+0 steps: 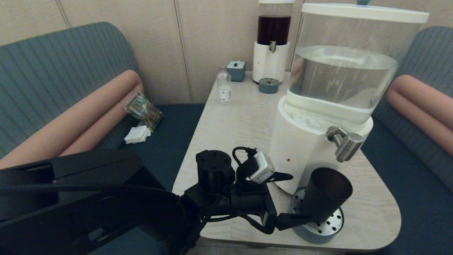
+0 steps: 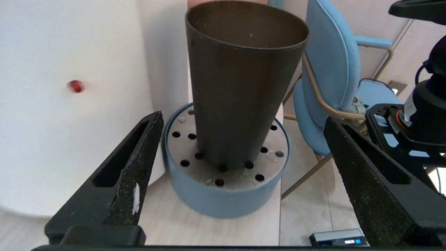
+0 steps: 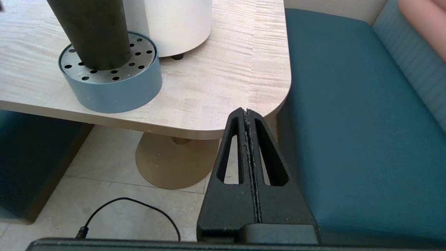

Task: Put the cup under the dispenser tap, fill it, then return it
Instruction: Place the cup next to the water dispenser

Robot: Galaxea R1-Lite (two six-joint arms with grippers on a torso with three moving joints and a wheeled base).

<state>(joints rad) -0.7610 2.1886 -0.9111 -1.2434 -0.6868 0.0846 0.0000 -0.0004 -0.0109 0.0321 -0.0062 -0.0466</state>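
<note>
The dark tapered cup [image 1: 327,198] [image 2: 240,90] [image 3: 92,31] stands on the round blue perforated drip tray [image 1: 332,226] [image 2: 216,202] [image 3: 115,94]. Above it is the brushed-metal dispenser tap [image 1: 345,141] of the big white dispenser [image 1: 300,148] with the clear water tank. My left gripper [image 1: 299,196] [image 2: 244,118] is open. Its fingers [image 2: 139,153] stand wide on either side of the cup's lower half, apart from its wall. My right gripper [image 3: 246,111] is shut with nothing in it, low beside the table's near right corner; it does not show in the head view.
At the back of the light wooden table [image 1: 240,120] stand a smaller dispenser with dark liquid [image 1: 272,46], a clear bottle [image 1: 224,86], a grey-blue box [image 1: 236,71] and a small drip tray [image 1: 269,85]. Teal benches flank the table; a snack packet [image 1: 143,109] lies on the left seat.
</note>
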